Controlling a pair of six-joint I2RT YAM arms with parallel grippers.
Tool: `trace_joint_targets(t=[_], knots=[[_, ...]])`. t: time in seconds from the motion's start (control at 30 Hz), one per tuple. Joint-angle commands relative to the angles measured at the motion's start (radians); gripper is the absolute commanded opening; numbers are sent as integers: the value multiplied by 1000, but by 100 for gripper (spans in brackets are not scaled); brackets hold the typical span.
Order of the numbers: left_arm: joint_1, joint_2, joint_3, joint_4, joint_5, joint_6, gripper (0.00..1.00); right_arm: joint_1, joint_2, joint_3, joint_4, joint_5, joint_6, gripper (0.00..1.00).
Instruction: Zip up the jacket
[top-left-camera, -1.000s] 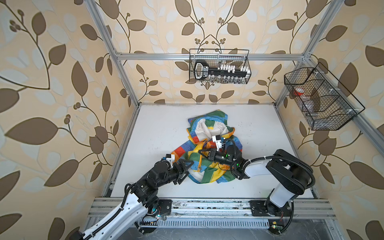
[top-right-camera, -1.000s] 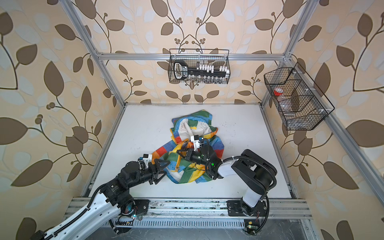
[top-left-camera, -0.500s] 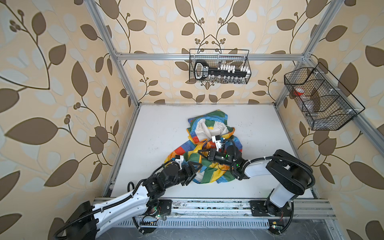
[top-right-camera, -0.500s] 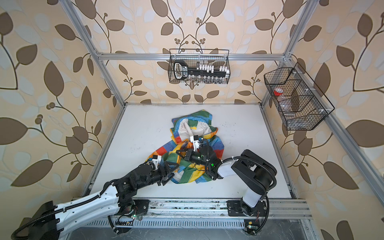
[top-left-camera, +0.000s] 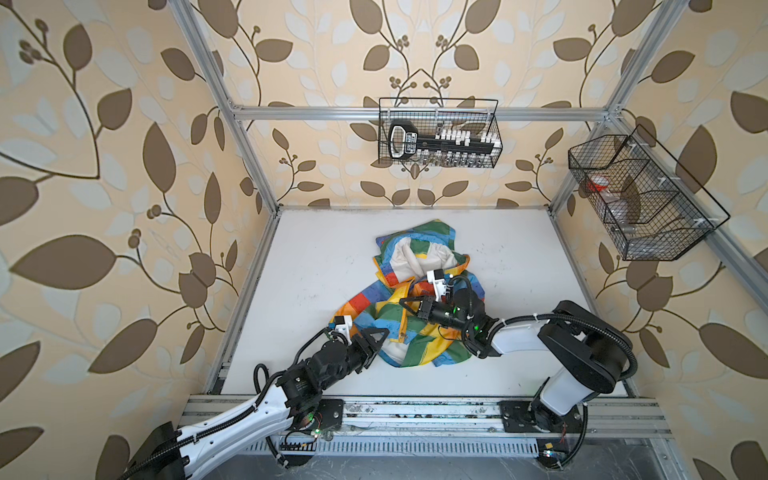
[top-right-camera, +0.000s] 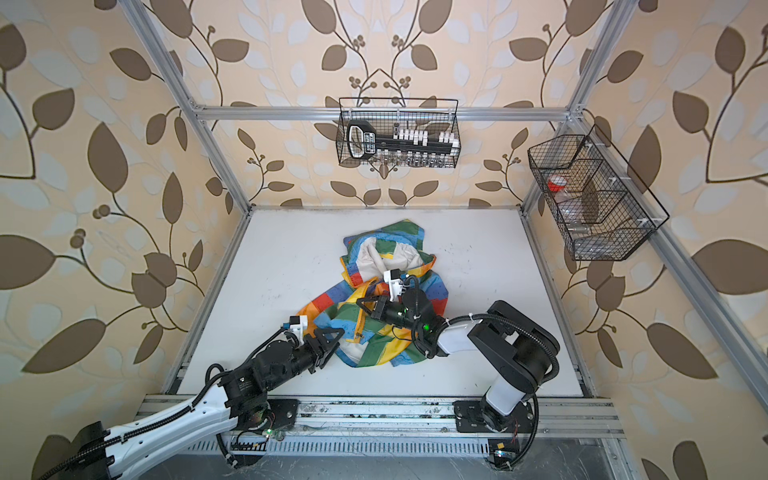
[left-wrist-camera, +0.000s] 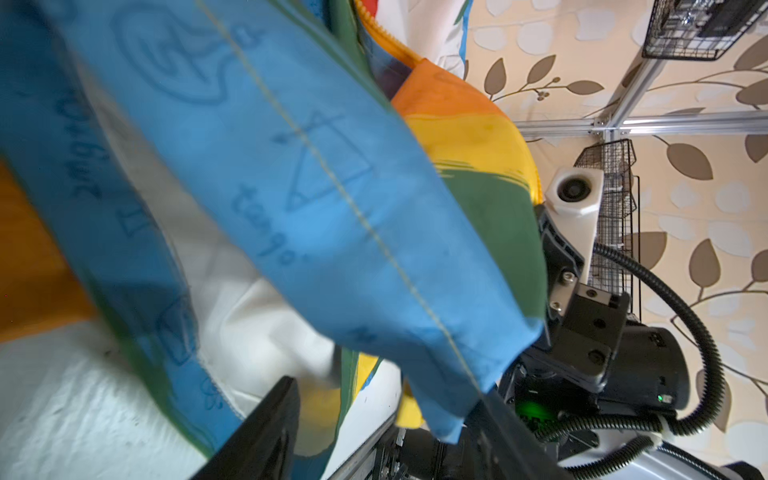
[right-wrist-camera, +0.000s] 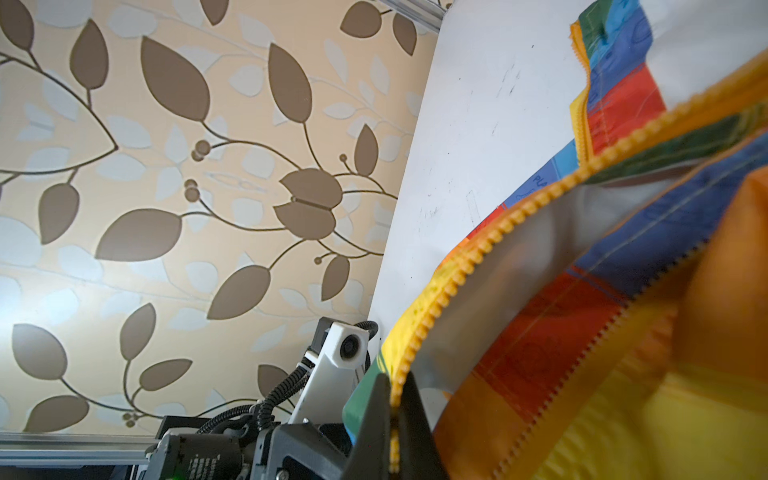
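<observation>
The rainbow-block jacket (top-left-camera: 415, 345) (top-right-camera: 376, 347) lies crumpled mid-table, hood lining upward. In both top views my right gripper (top-left-camera: 403, 305) (top-right-camera: 360, 302) reaches in from the right. The right wrist view shows this gripper (right-wrist-camera: 392, 399) shut on the orange-yellow zipper (right-wrist-camera: 498, 224) tape, teeth running between its fingers. My left gripper (top-left-camera: 376, 345) (top-right-camera: 330, 347) is at the jacket's near-left hem. In the left wrist view its fingers (left-wrist-camera: 266, 432) stand apart, with a blue fold (left-wrist-camera: 332, 208) draped over them and hem fabric lying loose in the gap. The zipper pull is not visible.
Wire baskets hang on the back wall (top-left-camera: 438, 133) and the right wall (top-left-camera: 640, 199). The white table (top-left-camera: 311, 270) is bounded by aluminium posts and a front rail (top-left-camera: 415, 411). The right arm's body (left-wrist-camera: 582, 324) sits to the right of the jacket.
My left gripper has come down a little at the jacket's hem, and its jaws have narrowed. The right gripper has kept its hold and place.
</observation>
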Motion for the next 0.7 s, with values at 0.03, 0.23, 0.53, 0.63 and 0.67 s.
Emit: trace_joint_targets(t=[0.03, 0.23, 0.53, 0.63, 0.67], knots=[[8, 10, -17, 104, -36, 12, 67, -7, 29, 27, -3, 5, -18, 0], [35, -33, -15, 135, -11, 53, 78, 16, 4, 27, -33, 13, -38, 0], [61, 18, 8, 178, 17, 80, 72, 37, -21, 27, -58, 29, -44, 0], [71, 74, 18, 223, 40, 86, 70, 37, -18, 29, -57, 26, -44, 0], [73, 96, 21, 242, 48, 86, 69, 38, -16, 29, -58, 25, -46, 0]])
